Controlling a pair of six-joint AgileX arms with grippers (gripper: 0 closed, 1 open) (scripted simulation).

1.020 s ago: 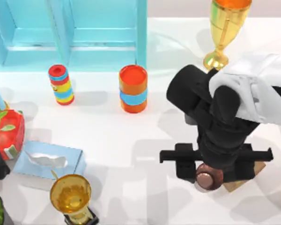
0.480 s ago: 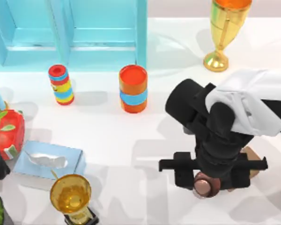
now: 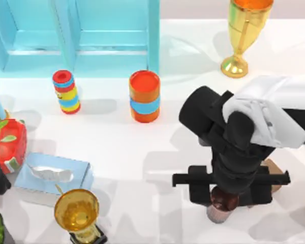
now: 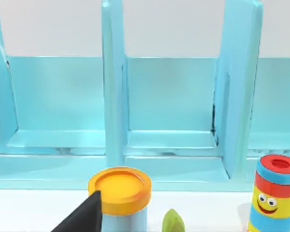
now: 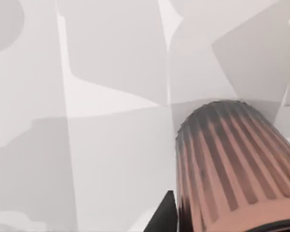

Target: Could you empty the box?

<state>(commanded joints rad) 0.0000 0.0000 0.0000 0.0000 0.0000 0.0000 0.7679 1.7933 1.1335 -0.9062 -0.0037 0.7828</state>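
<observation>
On the white table [image 3: 142, 152], a blue shelf [image 3: 81, 35] stands behind.

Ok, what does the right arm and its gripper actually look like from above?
From the top view, the right arm has a white shell on its upper link, then chunky matte-black cylindrical segments towards the wrist. The right gripper is black too, mounted on a flat black crossbar that sticks out to both sides. No cables or markings are visible.
</observation>
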